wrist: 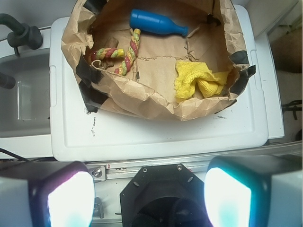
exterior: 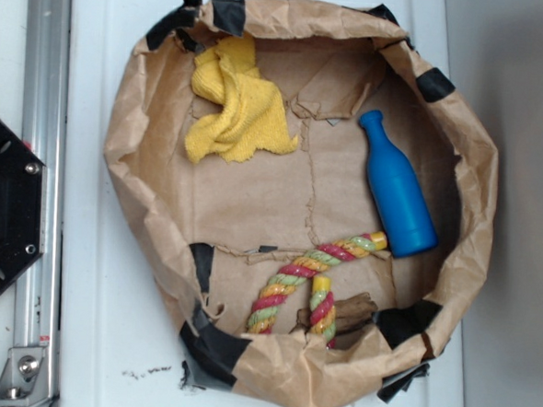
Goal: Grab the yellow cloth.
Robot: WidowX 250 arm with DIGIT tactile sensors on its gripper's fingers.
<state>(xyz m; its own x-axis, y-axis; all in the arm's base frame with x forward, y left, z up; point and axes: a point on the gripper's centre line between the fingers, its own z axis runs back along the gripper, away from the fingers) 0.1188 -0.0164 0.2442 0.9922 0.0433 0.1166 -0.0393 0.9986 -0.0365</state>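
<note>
Looking down from the exterior view, the cloth (exterior: pixel 233 104) lies crumpled in the bag's (exterior: pixel 129 121) upper-left corner, no gripper showing. Switching to the wrist view, the gripper (wrist: pixel 149 198) hangs wide, empty; cloth (wrist: pixel 196 80) well ahead, slightly right.

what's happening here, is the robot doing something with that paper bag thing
Nothing is being handled yet. The gripper hangs open, high above and short of the brown paper nest, with its two fingers wide apart at the bottom of the wrist view. Inside the nest lie the yellow cloth crumpled against one wall, a blue bottle on its side, and a braided rope over a piece of wood. The cloth is untouched.
</note>
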